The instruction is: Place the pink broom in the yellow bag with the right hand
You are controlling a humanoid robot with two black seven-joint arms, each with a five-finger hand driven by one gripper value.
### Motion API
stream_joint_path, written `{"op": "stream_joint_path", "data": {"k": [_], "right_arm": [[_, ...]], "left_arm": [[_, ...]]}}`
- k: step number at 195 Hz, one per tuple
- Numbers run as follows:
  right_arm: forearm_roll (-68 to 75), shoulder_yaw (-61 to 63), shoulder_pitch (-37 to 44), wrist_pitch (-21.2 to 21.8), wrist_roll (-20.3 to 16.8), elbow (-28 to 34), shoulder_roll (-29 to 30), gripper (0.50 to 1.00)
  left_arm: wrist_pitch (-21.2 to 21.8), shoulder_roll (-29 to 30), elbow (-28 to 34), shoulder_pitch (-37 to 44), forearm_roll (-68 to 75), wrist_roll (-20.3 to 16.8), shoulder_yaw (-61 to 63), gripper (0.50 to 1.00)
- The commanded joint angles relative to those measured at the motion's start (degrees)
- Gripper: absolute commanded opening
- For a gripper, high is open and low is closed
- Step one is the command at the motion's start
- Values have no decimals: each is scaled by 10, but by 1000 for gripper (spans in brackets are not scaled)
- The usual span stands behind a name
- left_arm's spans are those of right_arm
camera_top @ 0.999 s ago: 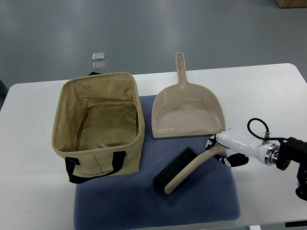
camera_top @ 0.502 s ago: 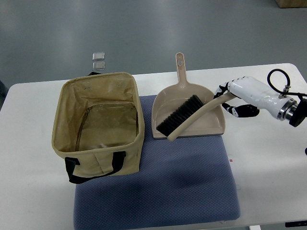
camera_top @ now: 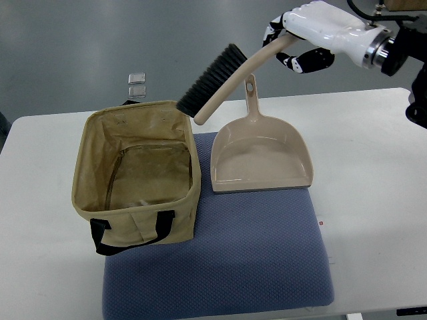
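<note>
Top view: the right hand (camera_top: pixel 303 33), fingers wrapped round the handle, held the pink broom (camera_top: pixel 220 77) aloft above the yellow bag's (camera_top: pixel 137 177) far right corner, beside the dustpan (camera_top: pixel 261 157); its long, tilted head risked catching the bag's rim.

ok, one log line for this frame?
right robot hand: shut on brush handle | brush: lifted, bristle end near bag's far right corner | bag: open, empty | dustpan: on mat | left: not in view
</note>
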Motion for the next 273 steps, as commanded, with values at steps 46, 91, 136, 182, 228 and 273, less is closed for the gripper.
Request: {"op": "stream_joint_path", "data": {"k": [46, 91, 136, 182, 228, 273], "right_arm": [[-51, -4, 36, 62, -4, -51, 170, 500], [-53, -43, 40, 62, -3, -98, 259, 500], [-42, -59, 8, 60, 3, -110, 270, 864], [-38, -51, -8, 59, 3, -117, 268, 913], [-37, 11, -9, 78, -2, -117, 260, 913], [5, 136, -57, 103, -14, -153, 266, 911]], "left_arm": [[0, 0, 0, 0, 0, 0, 0, 1000], [0, 0, 0, 0, 0, 0, 0, 1000], [0, 0, 0, 0, 0, 0, 0, 1000], [0, 0, 0, 0, 0, 0, 0, 1000], [0, 0, 0, 0, 0, 0, 0, 1000], [0, 0, 0, 0, 0, 0, 0, 1000]]}}
